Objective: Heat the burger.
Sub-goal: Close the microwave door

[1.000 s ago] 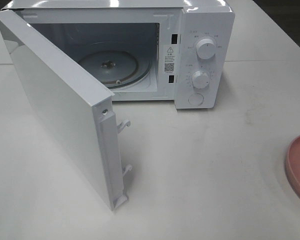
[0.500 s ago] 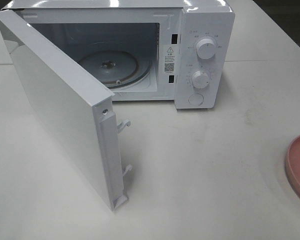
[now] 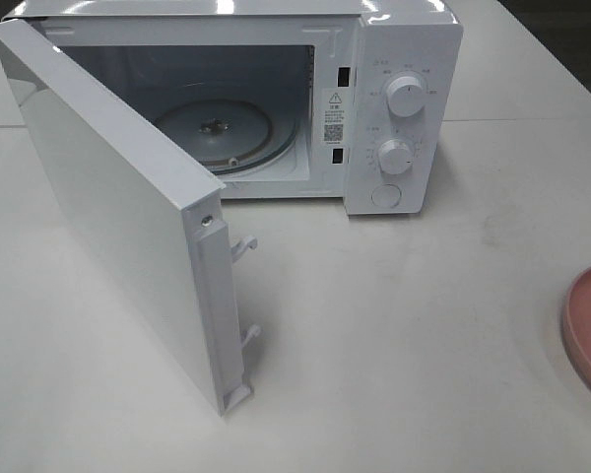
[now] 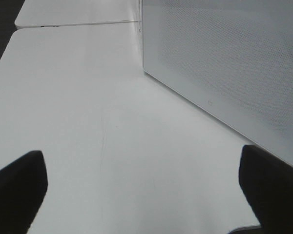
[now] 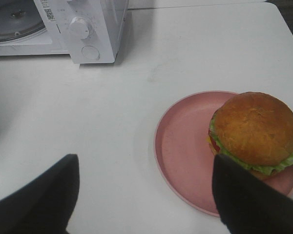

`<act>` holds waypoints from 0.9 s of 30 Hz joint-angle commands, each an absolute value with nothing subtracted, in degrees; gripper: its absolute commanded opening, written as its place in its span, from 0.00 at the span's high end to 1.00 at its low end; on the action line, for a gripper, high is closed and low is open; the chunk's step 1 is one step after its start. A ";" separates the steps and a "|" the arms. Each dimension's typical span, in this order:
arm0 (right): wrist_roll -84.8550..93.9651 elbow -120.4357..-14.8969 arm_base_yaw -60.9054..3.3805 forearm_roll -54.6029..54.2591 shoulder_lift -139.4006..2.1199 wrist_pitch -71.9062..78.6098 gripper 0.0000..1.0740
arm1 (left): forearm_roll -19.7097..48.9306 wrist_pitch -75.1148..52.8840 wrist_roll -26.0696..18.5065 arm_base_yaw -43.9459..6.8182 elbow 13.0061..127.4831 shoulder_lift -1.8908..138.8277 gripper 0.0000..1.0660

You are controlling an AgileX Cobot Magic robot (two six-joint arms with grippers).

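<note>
White bench [image 3: 424, 325], oven [image 3: 404, 59] door [image 3: 118, 227] open at the far edge. Right fingers [image 5: 244, 195] apart to the left of the burger [image 5: 256, 129]; left fingers [image 4: 14, 187] apart, idle. Next: grasp it.

one microwave [image 3: 374, 99], one burger [image 5: 256, 129], one pink dish [image 5: 185, 151]

Open microwave [image 3: 374, 108], pink dish [image 5: 185, 156], table [image 3: 424, 345]
</note>
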State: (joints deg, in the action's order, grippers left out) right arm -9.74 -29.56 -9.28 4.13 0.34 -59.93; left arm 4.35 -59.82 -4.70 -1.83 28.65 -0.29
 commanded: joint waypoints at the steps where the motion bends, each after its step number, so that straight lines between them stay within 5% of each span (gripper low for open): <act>1: -9.05 -29.51 -9.00 4.01 1.83 -59.42 0.32 | 4.58 -59.30 -4.70 -1.66 28.53 -1.55 0.06; 27: -9.05 -29.51 -9.00 4.01 1.83 -59.42 0.32 | 4.58 -59.30 -4.70 -1.66 28.53 -1.55 0.06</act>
